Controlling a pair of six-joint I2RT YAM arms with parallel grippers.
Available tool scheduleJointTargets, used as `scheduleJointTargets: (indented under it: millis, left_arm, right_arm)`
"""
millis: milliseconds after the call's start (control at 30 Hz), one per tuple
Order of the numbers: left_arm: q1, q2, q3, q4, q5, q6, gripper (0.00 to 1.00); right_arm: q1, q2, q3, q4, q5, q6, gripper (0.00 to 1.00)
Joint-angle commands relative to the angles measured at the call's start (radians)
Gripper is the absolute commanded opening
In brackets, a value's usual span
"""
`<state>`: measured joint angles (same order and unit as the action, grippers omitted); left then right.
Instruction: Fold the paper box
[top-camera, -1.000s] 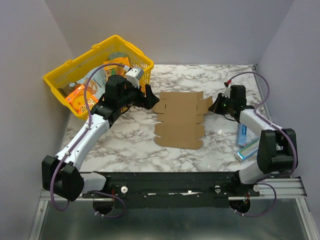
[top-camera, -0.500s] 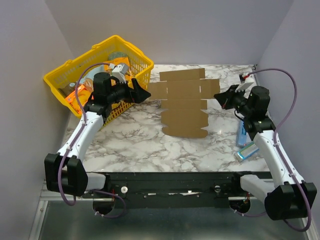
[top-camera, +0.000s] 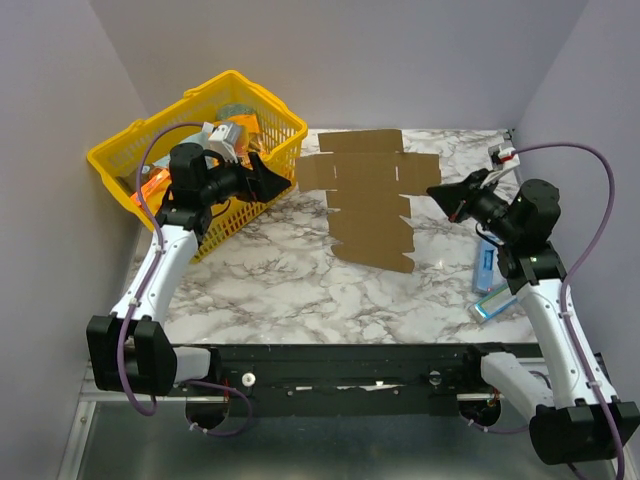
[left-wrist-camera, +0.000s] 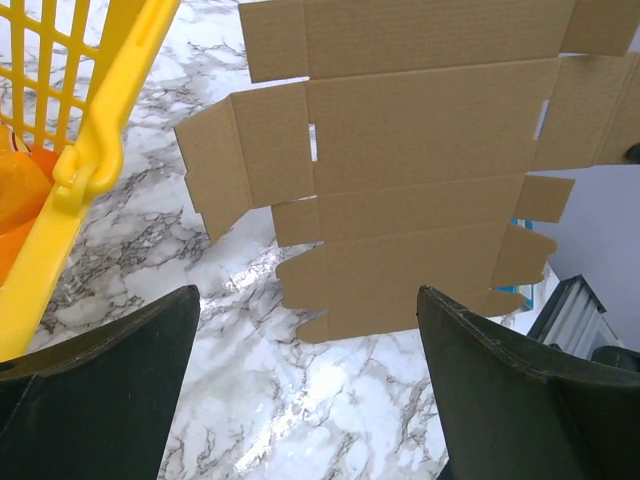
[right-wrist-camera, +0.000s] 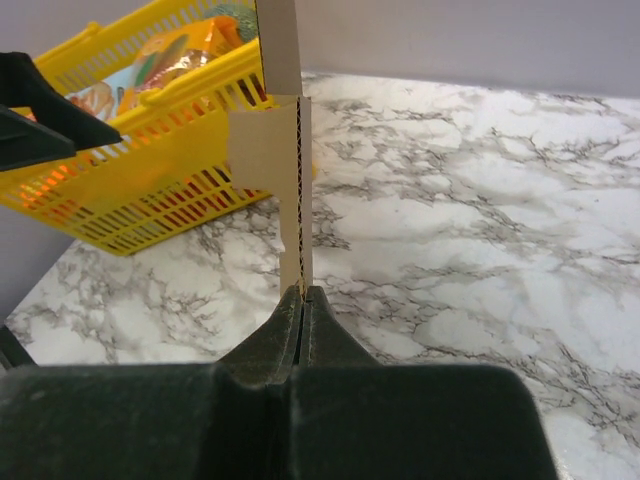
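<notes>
The right hand (top-camera: 434, 191) is clamped on one side flap of the box (top-camera: 370, 200), a flat unfolded sheet held up off the counter (top-camera: 270, 280) near its far edge. The left hand (top-camera: 278, 182) hangs wide apart beside the basket (top-camera: 272, 100), clear of the sheet. With so thin a pinch at one edge, the sheet may sag, twist or slip free. A left hand closing off the crease lines could bend the card wrongly or shove it into the basket.
</notes>
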<state>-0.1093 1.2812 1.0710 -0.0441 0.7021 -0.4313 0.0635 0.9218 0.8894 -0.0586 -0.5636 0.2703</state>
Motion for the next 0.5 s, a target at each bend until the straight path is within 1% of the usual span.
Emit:
scheduleJointTargets:
  millis: [0, 67, 300, 400, 467]
  left_arm:
    - [0.045, -0.017, -0.005, 0.065, 0.086, -0.02, 0.99]
    - [0.06, -0.019, -0.016, 0.093, 0.1, -0.037, 0.99]
    - [0.062, -0.016, -0.019, 0.108, 0.12, -0.041, 0.99]
    - [0.065, -0.023, -0.017, 0.089, 0.099, -0.02, 0.99]
    - [0.065, -0.029, -0.006, 0.046, 0.05, 0.014, 0.99]
  right_arm:
    - [-0.004, -0.052, 0.06, -0.024, -0.071, 0.027, 0.0]
    - [-0.002, -0.061, 0.075, -0.029, -0.085, 0.036, 0.0]
    - [-0.002, -0.104, 0.101, -0.037, -0.14, 0.052, 0.0]
    - [-0.004, -0.116, 0.112, -0.037, -0.17, 0.056, 0.01]
    - [-0.002, -0.124, 0.117, -0.035, -0.189, 0.06, 0.0]
